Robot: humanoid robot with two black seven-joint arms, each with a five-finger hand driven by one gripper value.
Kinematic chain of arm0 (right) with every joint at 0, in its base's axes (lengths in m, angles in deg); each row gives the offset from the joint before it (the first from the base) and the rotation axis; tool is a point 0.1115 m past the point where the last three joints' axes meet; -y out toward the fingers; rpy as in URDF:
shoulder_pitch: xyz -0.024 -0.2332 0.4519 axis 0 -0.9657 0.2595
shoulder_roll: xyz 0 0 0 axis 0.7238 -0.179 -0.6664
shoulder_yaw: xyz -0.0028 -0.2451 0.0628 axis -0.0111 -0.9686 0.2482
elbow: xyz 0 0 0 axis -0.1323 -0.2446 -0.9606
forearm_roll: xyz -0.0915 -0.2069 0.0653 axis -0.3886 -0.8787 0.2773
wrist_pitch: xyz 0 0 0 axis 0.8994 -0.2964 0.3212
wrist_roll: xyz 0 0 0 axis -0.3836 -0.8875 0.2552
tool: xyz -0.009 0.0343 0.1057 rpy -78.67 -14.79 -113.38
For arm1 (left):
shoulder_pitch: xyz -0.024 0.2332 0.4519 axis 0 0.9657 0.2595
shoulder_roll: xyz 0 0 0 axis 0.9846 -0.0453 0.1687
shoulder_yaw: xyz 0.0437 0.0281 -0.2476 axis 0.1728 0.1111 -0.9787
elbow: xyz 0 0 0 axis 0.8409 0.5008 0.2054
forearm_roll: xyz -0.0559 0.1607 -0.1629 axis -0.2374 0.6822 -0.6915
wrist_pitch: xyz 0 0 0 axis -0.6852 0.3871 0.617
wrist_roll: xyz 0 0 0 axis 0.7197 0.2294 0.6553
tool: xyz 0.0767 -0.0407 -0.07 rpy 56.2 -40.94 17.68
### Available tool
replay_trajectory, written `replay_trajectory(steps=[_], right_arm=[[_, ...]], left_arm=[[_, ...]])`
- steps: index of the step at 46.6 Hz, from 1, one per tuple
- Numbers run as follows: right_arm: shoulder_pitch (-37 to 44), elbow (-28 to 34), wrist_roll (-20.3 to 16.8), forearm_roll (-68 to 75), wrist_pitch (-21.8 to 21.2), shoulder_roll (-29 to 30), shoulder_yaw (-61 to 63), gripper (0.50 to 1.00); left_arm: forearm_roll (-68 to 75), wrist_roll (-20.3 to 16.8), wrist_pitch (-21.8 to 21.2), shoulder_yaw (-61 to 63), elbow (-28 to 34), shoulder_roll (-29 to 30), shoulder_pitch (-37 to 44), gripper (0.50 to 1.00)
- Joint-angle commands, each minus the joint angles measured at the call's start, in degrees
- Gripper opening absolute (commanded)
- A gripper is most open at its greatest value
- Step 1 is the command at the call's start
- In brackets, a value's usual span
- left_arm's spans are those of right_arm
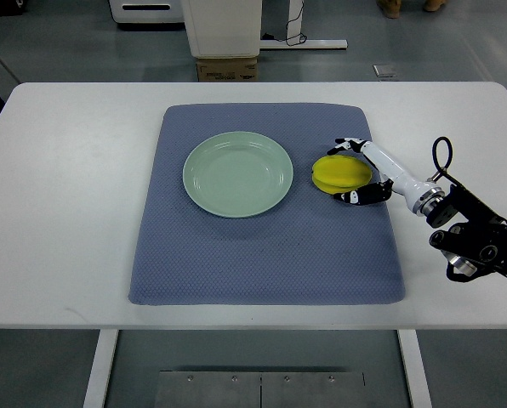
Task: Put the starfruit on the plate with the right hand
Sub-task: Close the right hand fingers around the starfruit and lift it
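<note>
A yellow starfruit point(340, 172) lies on the blue-grey mat point(262, 255), just right of the pale green plate point(237, 173), which has nothing on it. My right hand point(345, 172) reaches in from the right edge and brackets the fruit. Its fingers point(349, 145) lie along the fruit's far side and the thumb point(356, 197) along its near side. The fingers are spread, with a small gap to the fruit on the far side. The fruit rests on the mat. The left arm does not show.
The mat covers the middle of a white table point(58, 212). A cardboard box point(226, 68) and furniture bases stand on the floor beyond the table's far edge. A black cable loop point(441, 155) sticks up from my right forearm.
</note>
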Motion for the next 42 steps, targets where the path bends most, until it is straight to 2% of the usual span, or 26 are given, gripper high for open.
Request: replay_trajectory(steps=[1,11,31,42], right_arm=[[0.0,0.0,0.2,0.1,-0.2,0.0,0.0,0.68],[0.2,0.1,1.0,0.1,-0.6,0.0,0.1,0.504],[0.5,0.1,1.0,2.0,0.7,-0.2,0.8,0.5],[2.6,0.2,1.0,2.1,-0.4,-2.8,0.8,0.5]], left_arm=[[0.0,-0.1,0.0,0.0,0.0,0.0,0.0,1.0],[0.0,0.0,0.0,-0.1,0.0,0.0,0.0,1.0],[0.0,-0.1,0.0,-0.1,0.0,0.0,0.0,1.0],[0.0,0.0,0.0,0.0,0.0,0.0,0.0,1.0]])
